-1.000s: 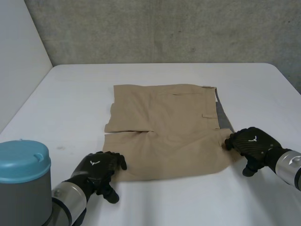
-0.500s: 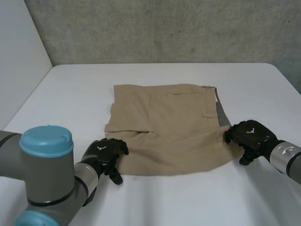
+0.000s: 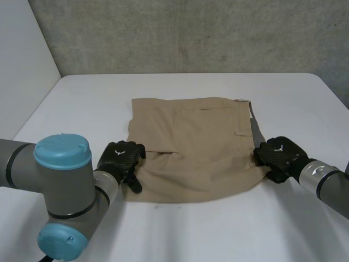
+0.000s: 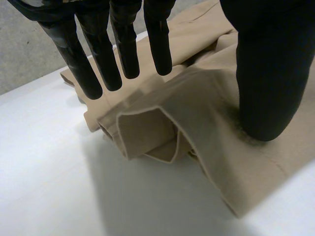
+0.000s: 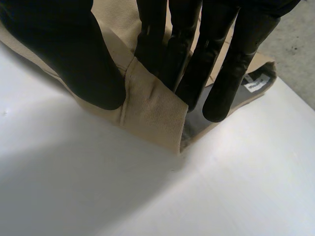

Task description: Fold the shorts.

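Shorts (image 3: 196,147), beige, spread flat in the middle of the white table (image 3: 180,234), waistband toward the right arm, leg hems toward the left arm. At the near leg hem, left hand (image 3: 121,158): fingers (image 4: 125,49) straight and loose above the raised hem, thumb pressing the cloth down, nothing pinched yet. At the near waistband corner, right hand (image 3: 278,155): fingers (image 5: 192,54) straight, squeezing the lifted corner against the thumb. Probably about to lift the near edge for a fold. Danger from here: with only one side truly held, may drag the cloth crooked; may also catch just the top layer at the hem, leaving the lower one behind and wrinkled.
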Robot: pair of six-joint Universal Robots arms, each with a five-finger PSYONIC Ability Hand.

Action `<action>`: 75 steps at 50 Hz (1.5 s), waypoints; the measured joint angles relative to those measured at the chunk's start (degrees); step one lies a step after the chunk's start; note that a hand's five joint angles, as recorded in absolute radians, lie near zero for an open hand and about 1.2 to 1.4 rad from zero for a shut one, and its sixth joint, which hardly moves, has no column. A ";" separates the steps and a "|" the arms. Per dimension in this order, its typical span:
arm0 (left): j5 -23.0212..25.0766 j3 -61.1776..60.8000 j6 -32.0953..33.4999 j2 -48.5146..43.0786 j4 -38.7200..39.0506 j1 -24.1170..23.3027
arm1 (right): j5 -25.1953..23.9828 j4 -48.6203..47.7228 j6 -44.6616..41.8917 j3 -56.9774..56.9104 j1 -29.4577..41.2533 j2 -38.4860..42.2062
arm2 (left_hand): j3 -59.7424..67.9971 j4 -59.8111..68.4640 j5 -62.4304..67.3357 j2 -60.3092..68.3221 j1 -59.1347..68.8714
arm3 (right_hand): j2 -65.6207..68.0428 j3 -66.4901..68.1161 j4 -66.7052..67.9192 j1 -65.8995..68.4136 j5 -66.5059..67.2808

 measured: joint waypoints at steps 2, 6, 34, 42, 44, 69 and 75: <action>-0.09 0.49 0.11 -0.24 -0.10 0.12 | 0.56 -0.37 0.47 -0.21 0.23 -0.12 | 0.00 0.00 -0.16 0.00 0.00 | 0.17 0.25 0.72 0.19 0.76; -0.15 0.51 0.09 0.48 -0.63 0.41 | 2.14 -0.83 3.13 -0.32 0.69 -0.83 | 0.00 0.00 -0.17 0.00 0.00 | 0.17 0.25 0.71 0.19 0.81; 6.32 -19.66 -0.56 23.22 -8.07 0.09 | 13.95 -0.15 22.55 -0.38 4.83 -3.63 | 11.15 12.28 12.40 11.76 11.16 | 0.17 0.25 0.73 0.19 1.88; 7.04 -17.99 -0.38 16.28 -7.92 0.56 | 13.76 -0.17 22.24 -0.15 4.76 -3.72 | 10.10 10.96 11.58 10.64 9.89 | 0.17 0.25 0.73 0.19 1.88; 6.88 -16.67 -0.29 14.27 -7.72 0.91 | 13.75 -0.17 22.18 -0.09 4.76 -3.73 | 9.07 9.81 10.62 9.64 8.93 | 0.17 0.25 0.73 0.19 1.88; 2.87 -2.95 0.57 0.67 -2.28 1.65 | 13.15 -0.26 21.95 1.32 4.94 -3.83 | 4.58 5.16 5.36 5.23 4.16 | 0.17 0.67 0.76 0.19 1.88; 2.06 0.03 2.13 -1.88 -2.17 1.64 | 13.14 -0.26 21.95 1.50 5.02 -3.85 | 4.59 5.28 5.53 5.23 4.17 | 0.17 0.67 0.76 0.19 1.88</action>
